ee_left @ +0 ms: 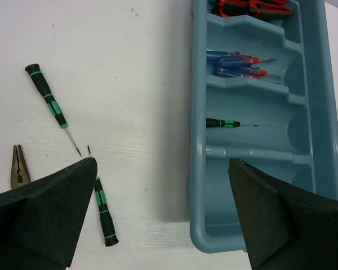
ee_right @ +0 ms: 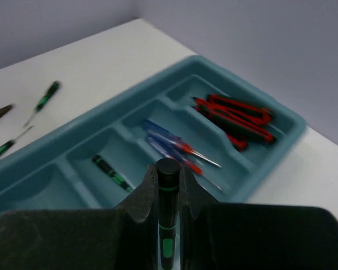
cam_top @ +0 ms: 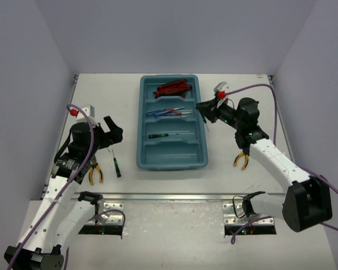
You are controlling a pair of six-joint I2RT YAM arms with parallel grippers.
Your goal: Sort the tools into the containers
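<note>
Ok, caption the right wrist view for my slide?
Right gripper shut on a black-green screwdriver, the partly filled teal tray just ahead.

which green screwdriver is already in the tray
The screwdriver alone in a tray section; two lie on the table, one is in the right gripper.

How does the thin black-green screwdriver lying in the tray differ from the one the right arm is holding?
In the tray, the loose screwdriver lies flat in a compartment; the held screwdriver is up in the air. Nothing touches the first; the right gripper clamps the second between its fingers. The first shows its thin metal shaft; the second shows its shaft too. Both have black handles with green bands.
</note>
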